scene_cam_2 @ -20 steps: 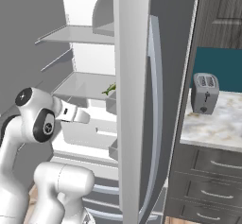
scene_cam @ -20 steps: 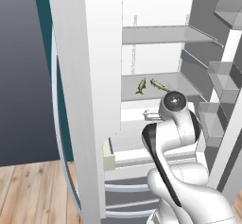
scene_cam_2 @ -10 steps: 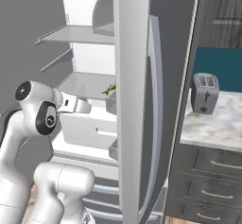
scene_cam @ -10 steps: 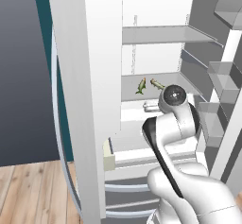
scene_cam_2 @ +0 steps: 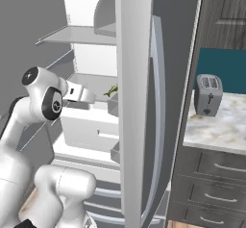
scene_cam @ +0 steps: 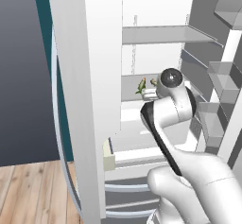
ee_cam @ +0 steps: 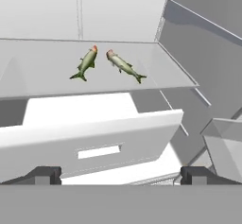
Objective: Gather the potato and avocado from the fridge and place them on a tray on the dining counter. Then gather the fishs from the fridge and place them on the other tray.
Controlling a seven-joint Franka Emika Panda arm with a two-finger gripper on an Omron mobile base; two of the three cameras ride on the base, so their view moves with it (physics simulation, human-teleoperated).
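Fishs (ee_cam: 106, 63), two slender grey-green bodies with reddish heads, lie side by side on a pale grey shelf (ee_cam: 42, 72) inside the tall grey steel fridge (scene_cam: 85, 76), heads near each other toward the back wall and tails spread toward the shelf's front edge. In the hand view both are plain and whole; they are apart, not touching. In the left base view the pair (scene_cam: 145, 84) is small and partly covered by the white arm's wrist, so only one green shape and a fleck of the second can be made out. In the right base view just a green sliver (scene_cam_2: 111, 91) shows, the remainder cut off by the edge of the open grey fridge door (scene_cam_2: 139, 102).

The two-finger gripper (ee_cam: 121, 173) hangs in front of the shelf, above its level and short of the fish, jaws spread wide with nothing between them; only the dark fingertips (ee_cam: 43, 173) rise at the bottom of the hand view. Under the shelf sits a white drawer (ee_cam: 94, 145) with a slot handle, its right end in plain view, short of a translucent door bin (ee_cam: 227, 145) that is cropped by the picture's edge.
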